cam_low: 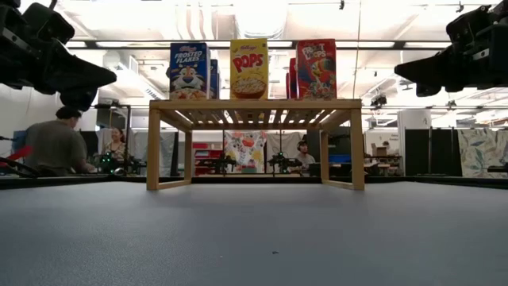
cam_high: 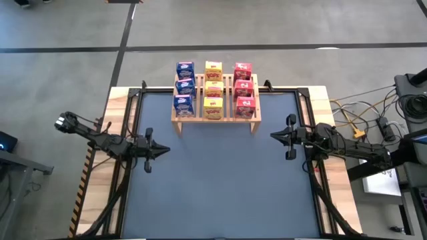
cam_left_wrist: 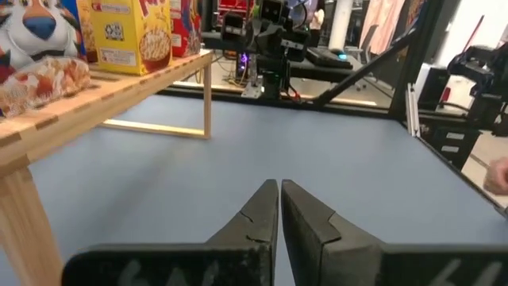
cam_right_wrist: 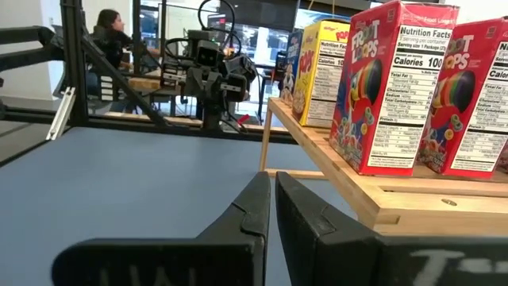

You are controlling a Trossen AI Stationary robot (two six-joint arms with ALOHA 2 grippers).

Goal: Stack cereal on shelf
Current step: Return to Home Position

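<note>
High view: all nine cereal boxes on the rack, both arms held off it

A wide table with a flat blue-grey mat (cam_high: 220, 187) fills the middle. At its far edge stands the light wooden slatted shelf (cam_high: 229, 112) on short legs. Two dark arms reach in from the sides, well apart from the shelf and from each other.

The shelf carries three rows running front to back: three blue cardboard cereal boxes (cam_high: 185, 87) on the left, three yellow cardboard cereal boxes (cam_high: 213, 90) in the centre and three red cardboard cereal boxes (cam_high: 243, 88) on the right. All stand upright, each row close-packed, with narrow gaps between rows. From table height, the front labels read Frosted Flakes, Pops and Froot Loops.

The left gripper (cam_high: 165, 151) hangs above the mat's left side, pointing inward. Its wrist camera shows the fingers (cam_left_wrist: 258, 210) pressed together on nothing. The right gripper (cam_high: 272, 136) hangs above the right side, just in front of the shelf's corner, fingers (cam_right_wrist: 254, 202) likewise clenched and empty.
</note>
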